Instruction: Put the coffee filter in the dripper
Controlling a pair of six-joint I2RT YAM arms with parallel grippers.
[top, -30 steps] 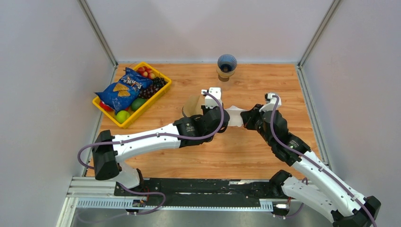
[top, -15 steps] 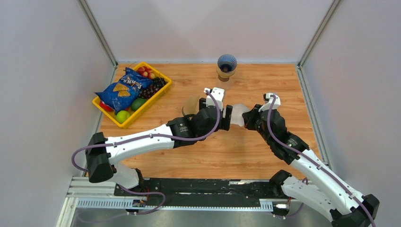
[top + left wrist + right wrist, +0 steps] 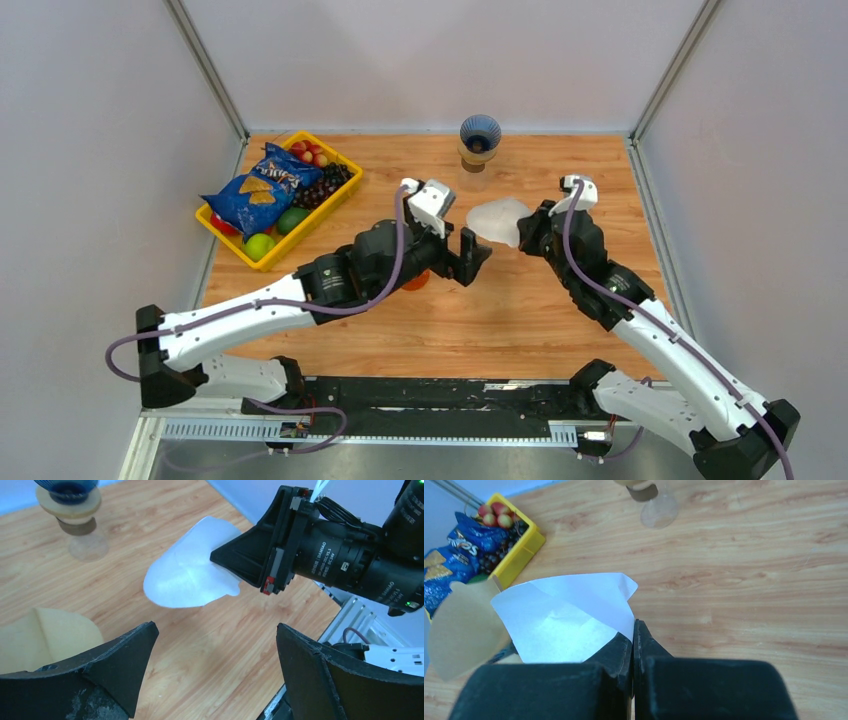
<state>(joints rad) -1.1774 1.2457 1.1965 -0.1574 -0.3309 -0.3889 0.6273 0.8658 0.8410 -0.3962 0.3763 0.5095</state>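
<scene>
Over wooden table (image 3: 520, 320), coffee filter (image 3: 495, 220) juts leftward from right jaws.

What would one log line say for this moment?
left claw: open, empty | right claw: shut on coffee filter | dripper: no filter yet

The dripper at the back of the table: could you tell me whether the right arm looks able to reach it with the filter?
Probably yes. The right gripper, shut on the white filter, has nothing standing between it and the dripper; the open left gripper sits off to the side.
</scene>
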